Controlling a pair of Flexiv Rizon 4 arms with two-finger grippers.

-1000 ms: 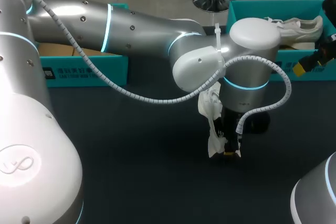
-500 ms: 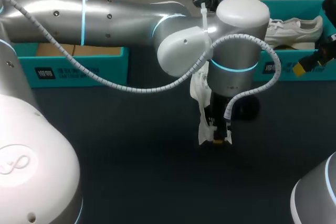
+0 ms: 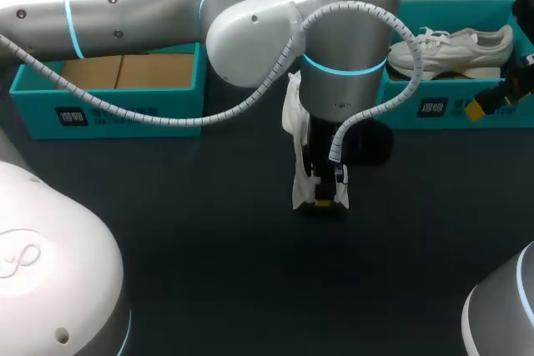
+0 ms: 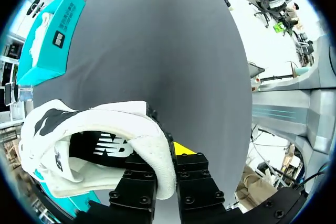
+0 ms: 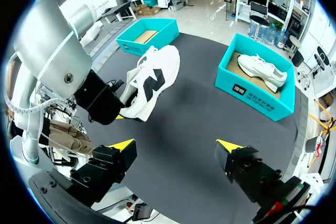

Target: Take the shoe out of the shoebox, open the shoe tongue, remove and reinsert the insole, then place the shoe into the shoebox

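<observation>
Left tool [image 4: 168, 157] is clamped on the padded collar of the white shoe [image 3: 299, 185], one finger inside the opening and one outside. The shoe is off the dark worktop [image 3: 209, 239], over its middle, between the two teal boxes. I can't tell the gap under it.

Key relation: the shoe's long axis runs roughly level, across the left tool's fingers. It's pinched at the heel end, and the rest reaches out toward the boxes. The opening and dark insole face the left wrist, and the sidewall faces the right arm.

Right tool [image 5: 176, 149] is spread wide and holds nothing. It's well apart from the shoe, at the worktop's right edge by the shoebox [image 3: 434, 110] holding a second shoe [image 3: 463, 46]. The empty shoebox [image 3: 108, 118] sits on the left.

Judgement: the shoe is already roughly horizontal, sole down, for the right arm to get at the tongue.
</observation>
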